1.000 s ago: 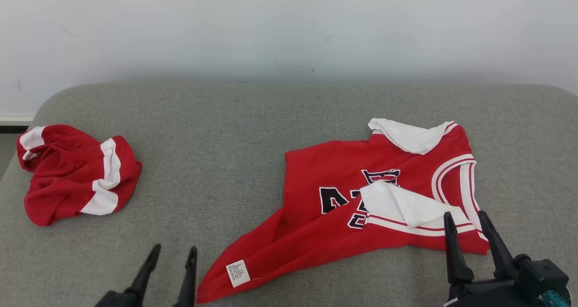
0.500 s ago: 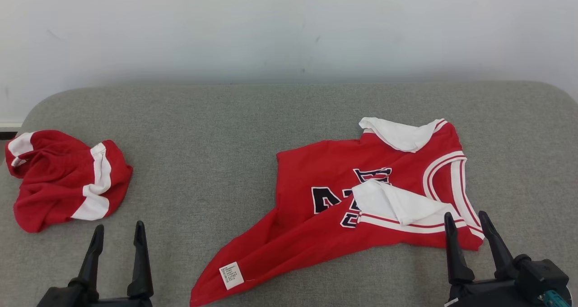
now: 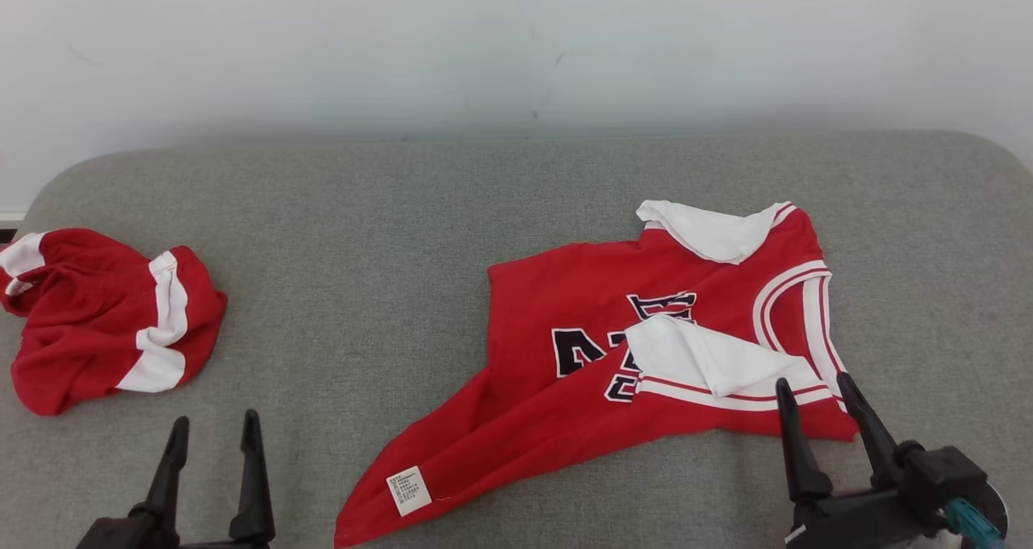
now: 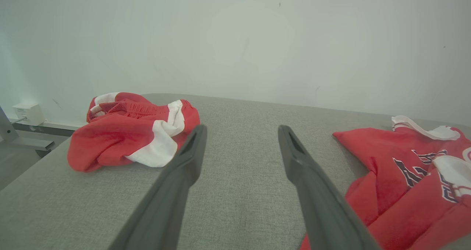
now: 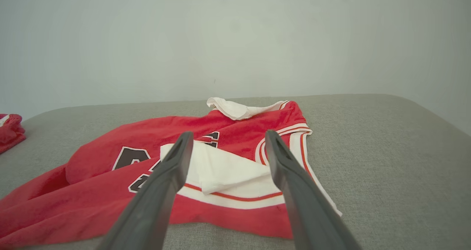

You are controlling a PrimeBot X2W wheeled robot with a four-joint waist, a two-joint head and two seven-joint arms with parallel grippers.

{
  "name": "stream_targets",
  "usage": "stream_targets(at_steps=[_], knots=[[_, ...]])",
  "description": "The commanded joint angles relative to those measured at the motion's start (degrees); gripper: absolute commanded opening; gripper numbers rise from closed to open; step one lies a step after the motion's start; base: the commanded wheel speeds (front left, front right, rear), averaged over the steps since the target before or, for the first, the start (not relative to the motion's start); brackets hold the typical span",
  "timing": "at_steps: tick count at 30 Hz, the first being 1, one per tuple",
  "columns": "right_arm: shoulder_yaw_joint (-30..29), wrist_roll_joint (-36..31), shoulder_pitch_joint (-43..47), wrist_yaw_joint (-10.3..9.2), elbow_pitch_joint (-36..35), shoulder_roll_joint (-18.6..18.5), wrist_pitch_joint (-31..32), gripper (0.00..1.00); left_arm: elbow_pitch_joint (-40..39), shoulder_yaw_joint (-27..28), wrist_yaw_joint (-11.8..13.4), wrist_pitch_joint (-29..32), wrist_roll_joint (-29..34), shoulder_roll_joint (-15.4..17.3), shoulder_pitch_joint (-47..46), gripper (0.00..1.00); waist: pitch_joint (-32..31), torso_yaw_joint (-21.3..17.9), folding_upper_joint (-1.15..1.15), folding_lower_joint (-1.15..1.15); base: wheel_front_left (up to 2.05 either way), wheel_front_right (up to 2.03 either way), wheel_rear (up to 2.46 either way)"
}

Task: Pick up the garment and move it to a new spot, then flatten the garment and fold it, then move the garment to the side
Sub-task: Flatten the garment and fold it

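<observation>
Our red jersey (image 3: pixel 557 412) lies rumpled on the grey cushion (image 3: pixel 387 234), centre right of frame; our left gripper (image 3: pixel 215 418), lower left, and right gripper (image 3: pixel 812 381), lower right, both stand spread, holding nothing.

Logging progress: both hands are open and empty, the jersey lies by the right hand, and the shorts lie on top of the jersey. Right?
Not quite. The head view shows the shorts apart from the jersey, at the left, with bare cushion between. The rest holds: left hand and right hand are open and empty, jersey by the right hand.
</observation>
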Motion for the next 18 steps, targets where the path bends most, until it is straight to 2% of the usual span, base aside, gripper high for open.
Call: stream_targets(at_steps=[1,10,18], knots=[[0.87,-0.64,-1.41,-0.13,1.13,-0.8,-0.04,1.0,0.36,-0.01,-0.39,-0.06,0.54,-0.46,-0.62,1.0,0.27,0.41,0.0,0.0,0.0,0.0,0.0],[4.71,-1.96,-8.84,-0.13,13.41,-3.79,-0.03,1.0,2.33,-0.32,-2.42,-0.06,1.5,-2.0,-2.49,1.0,1.28,3.08,0.0,0.0,0.0,0.0,0.0],[6.94,-3.71,-12.49,-0.13,21.56,-5.46,-0.03,1.0,3.46,-0.65,-3.36,-0.06,1.98,-2.63,-3.16,1.0,2.17,5.24,0.0,0.0,0.0,0.0,0.0]])
